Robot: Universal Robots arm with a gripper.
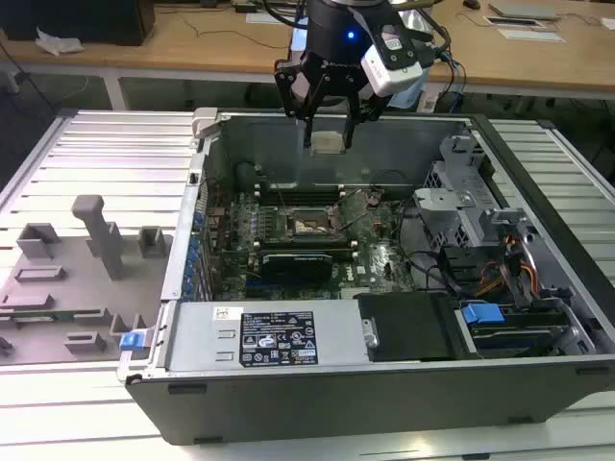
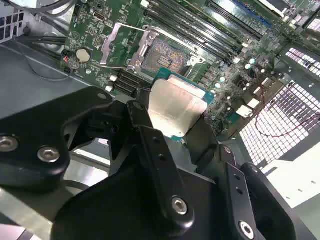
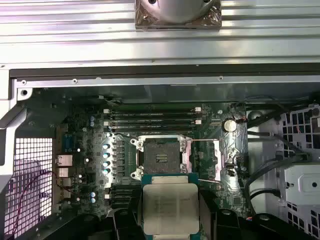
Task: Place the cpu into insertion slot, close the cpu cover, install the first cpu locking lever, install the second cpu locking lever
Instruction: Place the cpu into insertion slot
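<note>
While the black two-fingered gripper (image 1: 328,134) hung above the open dark-grey computer case (image 1: 384,384), its fingers were clamped on the cpu (image 1: 328,143), a small flat square chip with a pale silvery-beige metal top. The fingers bore on two opposite edges, and the metal face showed bare between them in both wrist views (image 3: 170,207).

In the exterior view, the chip was held in the air at twelve o'clock from the insertion slot (image 1: 312,224), a small square socket with a dark frame and tan-gold contact centre set in the green circuit board (image 1: 384,259). Chip and socket were well apart, and nothing lay in the socket (image 3: 161,159). The cpu cover (image 3: 206,160), a silvery-grey metal frame plate with a large central window, stood swung open just beside the slot. A grey moulded fixture tray (image 1: 58,288) lay at nine o'clock from the case.

Handling assessment: the chip was judged light, rigid and smooth-edged, so it was liable to slip under a loose grip. Its underside and the socket contacts were judged fragile. An edge hold, as observed, was considered correct, with the chip kept level and square to the frame.
</note>
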